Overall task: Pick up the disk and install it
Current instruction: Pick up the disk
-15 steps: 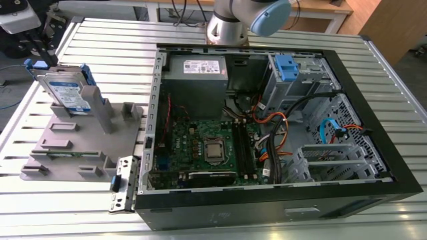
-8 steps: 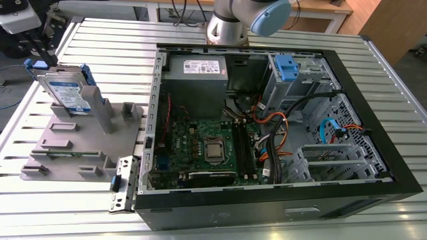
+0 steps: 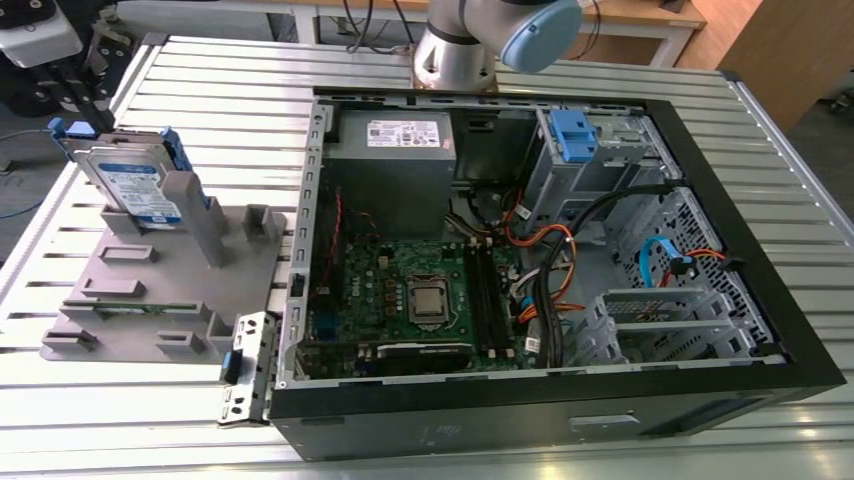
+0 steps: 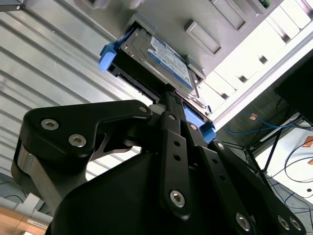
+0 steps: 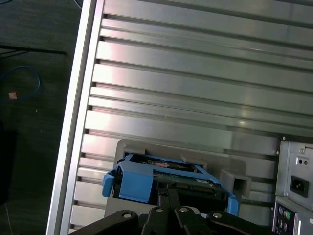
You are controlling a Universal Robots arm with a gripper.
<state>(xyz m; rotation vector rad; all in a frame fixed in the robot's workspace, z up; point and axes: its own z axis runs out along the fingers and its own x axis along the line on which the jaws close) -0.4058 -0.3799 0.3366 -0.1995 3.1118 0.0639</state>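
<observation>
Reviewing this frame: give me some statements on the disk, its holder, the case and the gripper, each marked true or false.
1. The disk stands on edge in the grey holder, outside the computer case. True.
2. The case is closed. False: its side is open and the motherboard shows.
3. The gripper is at the disk's edge. True.
4. The holder lies at the exterior view's right of the case. False: it lies at its left.
5. The frame around the disk is red. False: the bracket is blue.
</observation>
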